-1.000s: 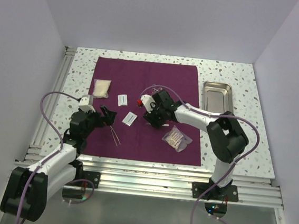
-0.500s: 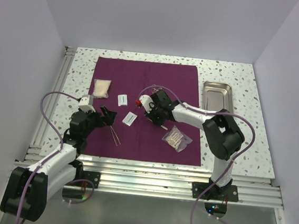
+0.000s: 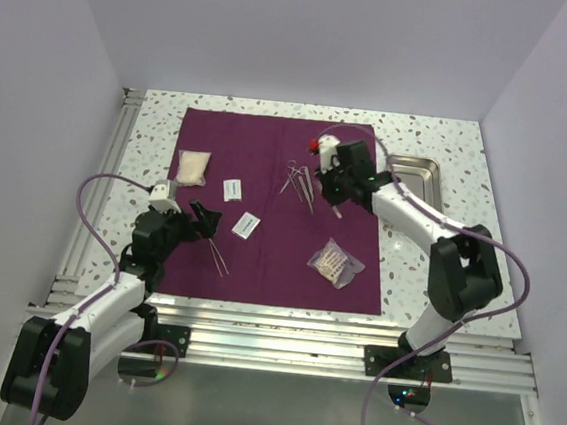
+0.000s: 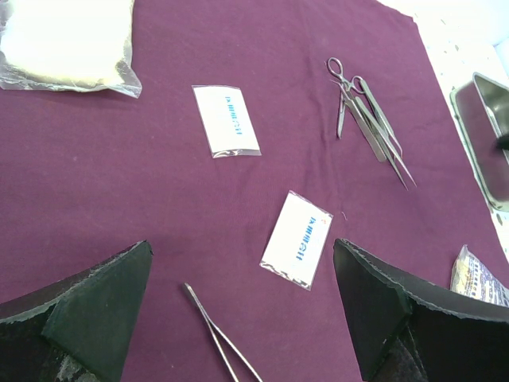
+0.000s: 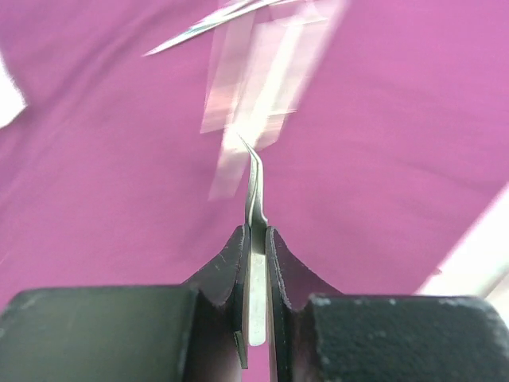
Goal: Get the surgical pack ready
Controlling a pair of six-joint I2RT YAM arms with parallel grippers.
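Right jaws pinch a scalpel above the spread surgical pack (image 3: 278, 264).

Steel tray (image 3: 418, 170) at table (image 3: 450, 148) right edge. Gauze pouch (image 3: 193, 168) far left. Upper sachet (image 4: 227, 119), lower sachet (image 4: 297, 237), apart. Scissors (image 4: 342, 103) touching forceps (image 4: 382, 135). Scalpel aloft.

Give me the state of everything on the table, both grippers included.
surgical pack: spread flat, unfolded.
left gripper: open, empty.
right gripper: shut on a scalpel.
instrument cluster: lying loose on the pack.
tweezers: lying by the left gripper.
two white packets: flat on the pack.
gauze pouch: flat, far-left corner.
clear bag: flat, near-right.
steel tray: upright, beside the pack.
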